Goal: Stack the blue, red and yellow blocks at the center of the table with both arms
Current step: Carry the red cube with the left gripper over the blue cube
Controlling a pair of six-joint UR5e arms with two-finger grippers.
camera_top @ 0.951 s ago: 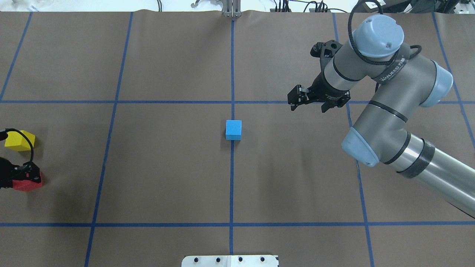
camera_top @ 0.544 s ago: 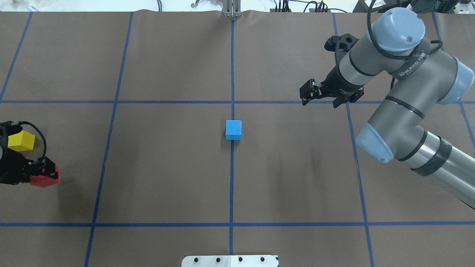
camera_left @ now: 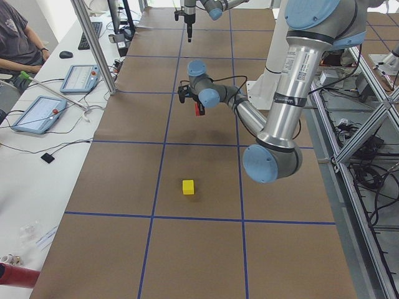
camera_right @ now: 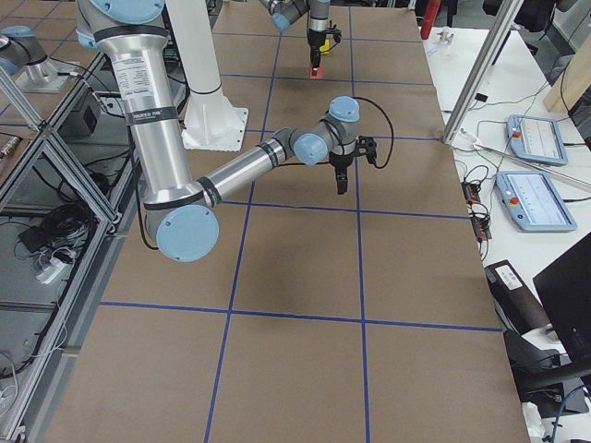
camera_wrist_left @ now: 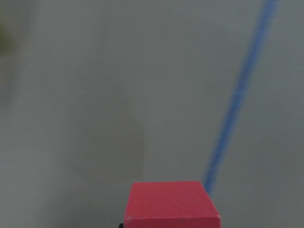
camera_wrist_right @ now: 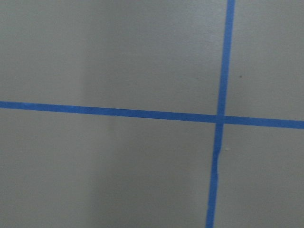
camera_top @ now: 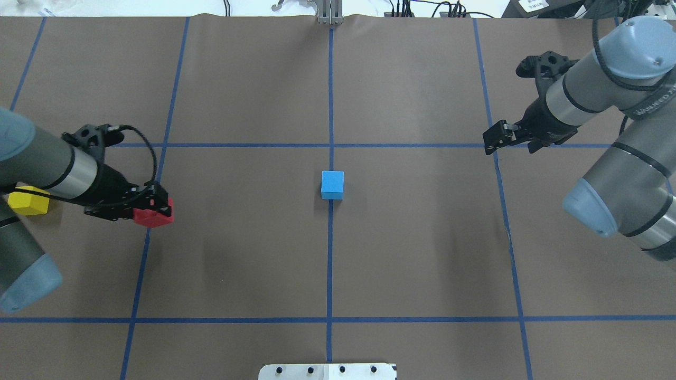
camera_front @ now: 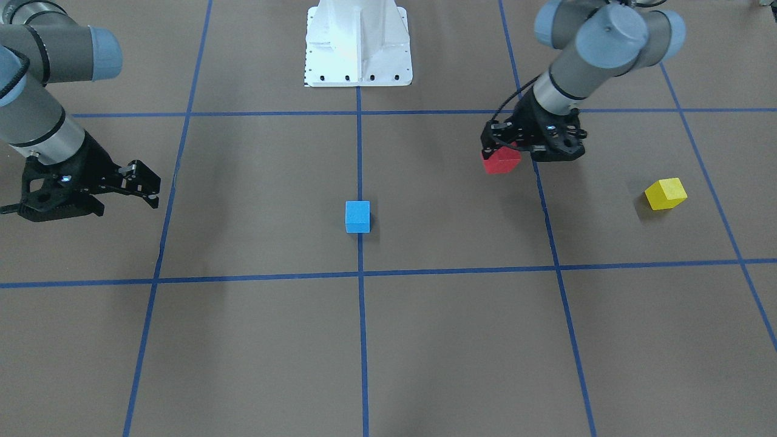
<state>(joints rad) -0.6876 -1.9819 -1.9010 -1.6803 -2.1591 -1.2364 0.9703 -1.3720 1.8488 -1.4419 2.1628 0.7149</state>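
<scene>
The blue block [camera_top: 332, 184] sits on the table at the centre line; it also shows in the front-facing view [camera_front: 357, 216]. My left gripper [camera_top: 157, 209] is shut on the red block [camera_top: 152, 217] and holds it above the table, well to the left of the blue block. The red block fills the bottom of the left wrist view [camera_wrist_left: 171, 205] and shows in the front-facing view [camera_front: 500, 161]. The yellow block [camera_top: 29, 200] lies at the far left, partly behind my left arm. My right gripper [camera_top: 497, 138] is open and empty at the right.
Blue tape lines [camera_top: 330, 105] divide the brown table into squares. The robot's white base plate [camera_top: 327, 371] is at the near edge. The right wrist view holds only a crossing of tape lines [camera_wrist_right: 219, 118].
My left arm has come in from the left edge toward the centre with the red block. My right arm has drawn back to the right, away from the blue block.
</scene>
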